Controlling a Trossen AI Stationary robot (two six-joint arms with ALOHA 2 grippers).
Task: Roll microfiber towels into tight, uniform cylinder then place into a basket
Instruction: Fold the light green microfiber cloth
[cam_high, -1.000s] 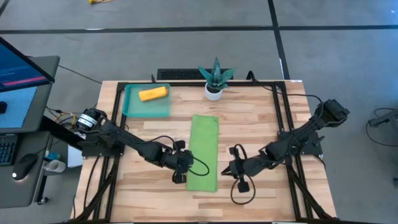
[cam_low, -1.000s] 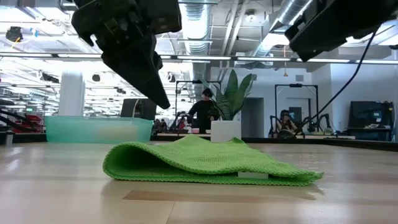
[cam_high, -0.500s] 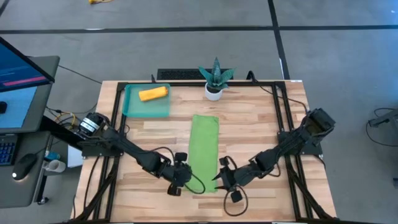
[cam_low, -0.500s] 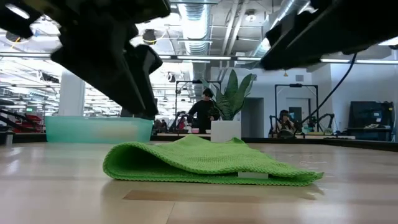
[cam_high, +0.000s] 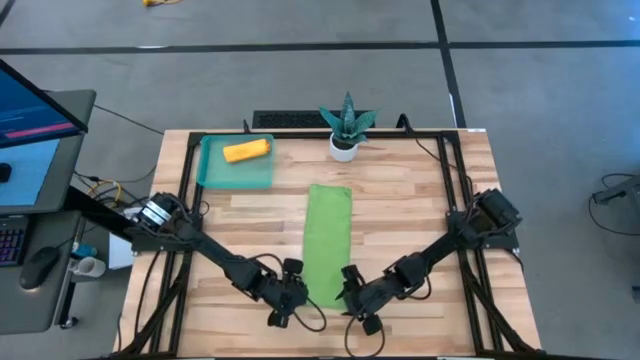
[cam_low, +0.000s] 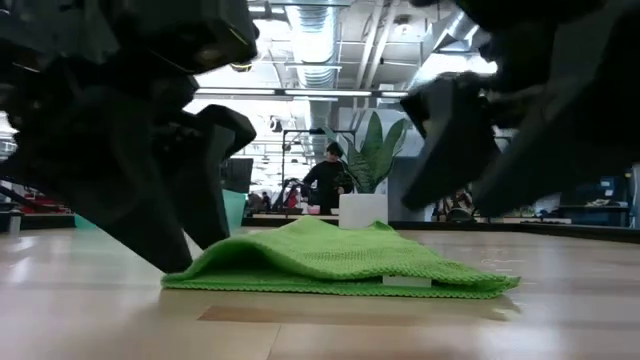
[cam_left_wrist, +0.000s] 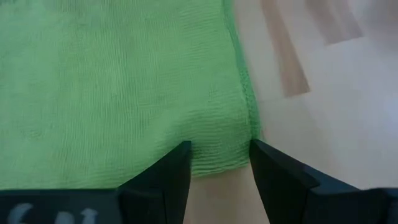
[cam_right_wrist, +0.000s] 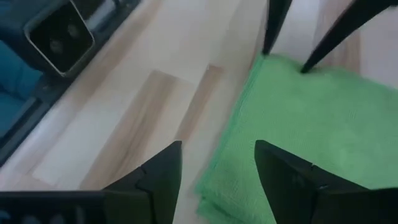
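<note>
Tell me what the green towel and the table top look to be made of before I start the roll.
Green towel: soft knitted microfibre, matte; a fine looped weave shows close up and it drapes in limp folds. Table top: light wood planks, probably butcher block, smooth with a low sheen; grain lines and joined strips of differing tone are visible.

Folded green towel (cam_low: 340, 262) on table (cam_low: 100, 320), dark tools looming either side

Lime green towel (cam_high: 327, 240), fine knit texture, small white tag. Yellow item (cam_high: 246, 151) in teal translucent basket (cam_high: 212, 173). Counter (cam_high: 410, 200) light wood, pale and tan planks. My end effectors black. Plant (cam_high: 347, 117) teal-green, spiky, in a white pot.
</note>
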